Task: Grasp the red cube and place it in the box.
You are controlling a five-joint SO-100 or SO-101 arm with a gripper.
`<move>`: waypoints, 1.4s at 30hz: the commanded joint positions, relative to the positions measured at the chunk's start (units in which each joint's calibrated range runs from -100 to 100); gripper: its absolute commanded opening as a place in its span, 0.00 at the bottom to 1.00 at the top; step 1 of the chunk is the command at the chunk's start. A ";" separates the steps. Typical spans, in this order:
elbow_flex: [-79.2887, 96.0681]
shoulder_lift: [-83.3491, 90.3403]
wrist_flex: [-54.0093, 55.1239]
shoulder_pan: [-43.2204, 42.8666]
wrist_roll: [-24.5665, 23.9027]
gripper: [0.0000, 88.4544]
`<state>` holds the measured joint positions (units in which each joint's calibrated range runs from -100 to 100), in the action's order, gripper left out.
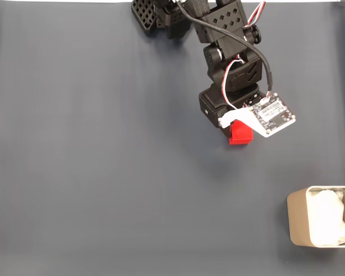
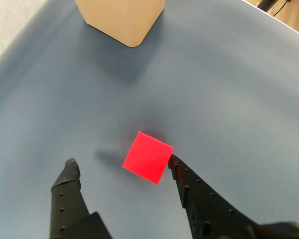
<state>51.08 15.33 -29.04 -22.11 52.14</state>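
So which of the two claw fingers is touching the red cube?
The finger on the right in the wrist view: its tip meets the red cube. The other finger stands clear of it.

The cube (image 2: 148,164) is showing plain bright red. The tabletop (image 1: 103,172) is looking an even slate blue-grey. The box (image 1: 296,224) is showing beige walls and a white lining. The gripper (image 2: 122,164) is showing matte black, dotted with small holes.
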 commanded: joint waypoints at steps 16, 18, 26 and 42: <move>-4.83 -1.12 4.12 -2.40 0.00 0.46; -4.83 -1.20 4.86 -2.54 0.10 0.46; -4.83 -1.46 6.58 -2.82 0.49 0.46; -2.27 -0.68 6.33 -2.96 0.29 0.43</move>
<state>49.37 13.68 -23.47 -24.33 52.23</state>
